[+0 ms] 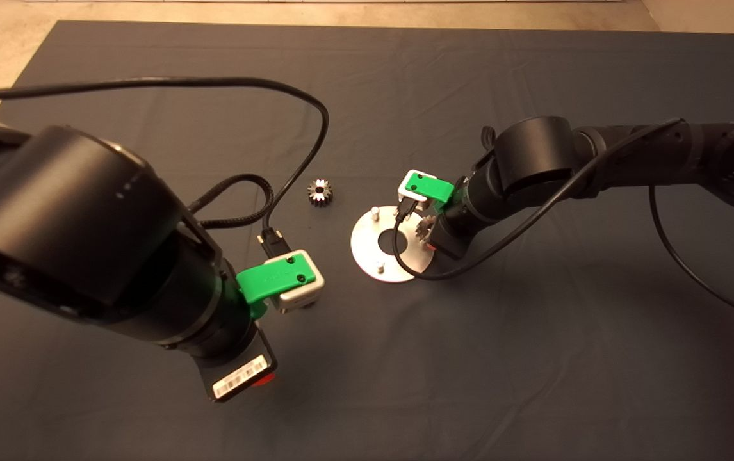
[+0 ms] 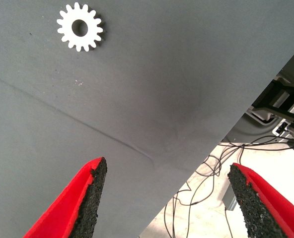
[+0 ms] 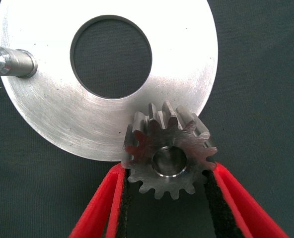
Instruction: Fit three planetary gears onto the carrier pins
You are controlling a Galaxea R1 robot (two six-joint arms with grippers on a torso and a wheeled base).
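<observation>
Head view. Carrier plate (image 1: 367,251), round, silver, central hole, on the mat near centre. Two carrier pins (image 1: 375,213) show bare on it; the third lies under my right gripper (image 1: 423,230) and I cannot see it. One loose planetary gear (image 1: 319,193) lies on the mat just beyond the plate. My left gripper (image 1: 280,282) hangs beside the plate, carrying nothing.

Left wrist view. My left fingers (image 2: 90,196) stand wide apart over bare mat. A second loose gear (image 2: 80,27) lies flat, bore up, well apart from them.

Right wrist view. My right fingers (image 3: 107,198) are clamped on a held gear (image 3: 169,156) across its teeth, at the plate's edge. Whether its bore sits on a pin I cannot tell.

Handling, as I judge it: solid steel, stiff, heavy for its size, slippery on the tooth tips. Grip across opposite teeth with the pads, bore kept level, or it will jam on the pin.
</observation>
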